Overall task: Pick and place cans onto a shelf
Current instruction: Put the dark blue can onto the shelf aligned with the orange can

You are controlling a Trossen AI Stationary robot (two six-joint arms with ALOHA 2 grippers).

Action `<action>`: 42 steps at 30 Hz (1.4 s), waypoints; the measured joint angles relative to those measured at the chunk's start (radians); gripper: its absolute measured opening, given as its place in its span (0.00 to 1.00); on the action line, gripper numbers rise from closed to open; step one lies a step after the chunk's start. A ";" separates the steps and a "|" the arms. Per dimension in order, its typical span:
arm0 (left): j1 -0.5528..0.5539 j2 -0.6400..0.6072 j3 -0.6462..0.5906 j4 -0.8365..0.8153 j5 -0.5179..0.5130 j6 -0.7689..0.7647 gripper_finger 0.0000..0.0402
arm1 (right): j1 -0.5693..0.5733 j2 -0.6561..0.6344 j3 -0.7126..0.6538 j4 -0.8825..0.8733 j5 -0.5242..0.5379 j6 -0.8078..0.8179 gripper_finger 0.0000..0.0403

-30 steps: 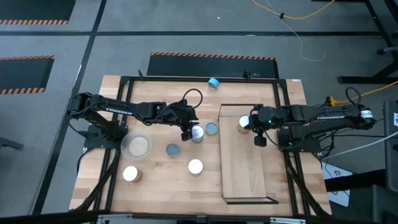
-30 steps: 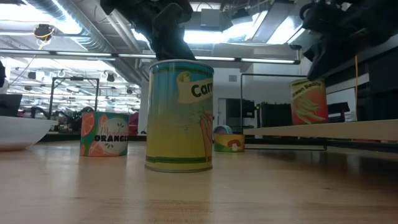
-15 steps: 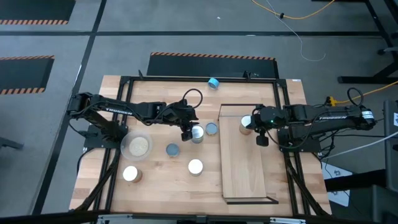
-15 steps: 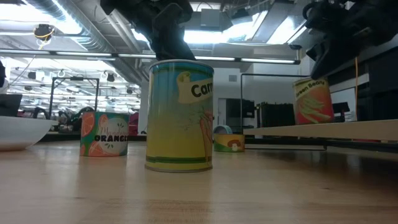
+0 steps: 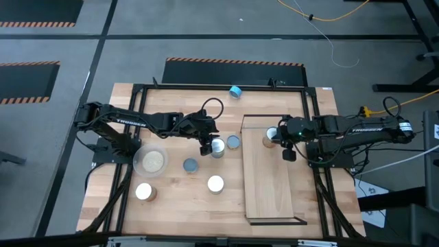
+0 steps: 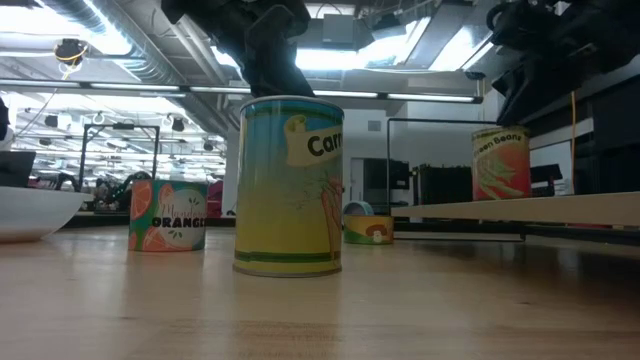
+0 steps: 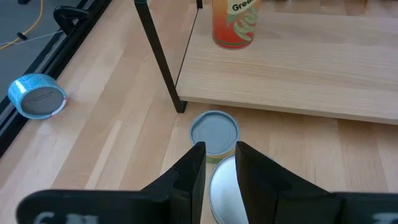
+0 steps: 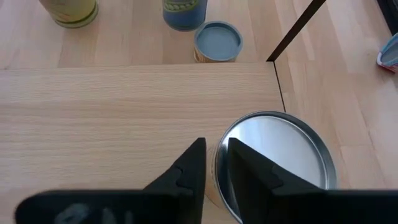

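Right wrist view has the right gripper (image 8: pixel 214 163) with its fingers a narrow gap apart over the rim of the green beans can (image 8: pixel 273 163), which stands upright on the shelf (image 8: pixel 112 118) near its end; whether they pinch the rim cannot be told. Its lid is shiny silver, its label orange. Over the table, the left gripper (image 7: pixel 219 163) stands slightly parted at a silver-topped can (image 7: pixel 225 190).

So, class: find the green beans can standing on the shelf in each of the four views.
High view: green beans can, shelf's far end.
Low view: right, on the shelf.
Left wrist view: top edge.
Right wrist view: silver lid, bottom.
Shared landmark: the shelf and its black corner post.
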 joint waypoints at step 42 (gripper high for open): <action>-0.158 0.083 0.394 -0.072 -0.171 -0.256 0.20 | 0.000 -0.296 0.001 0.004 -0.002 -0.054 0.24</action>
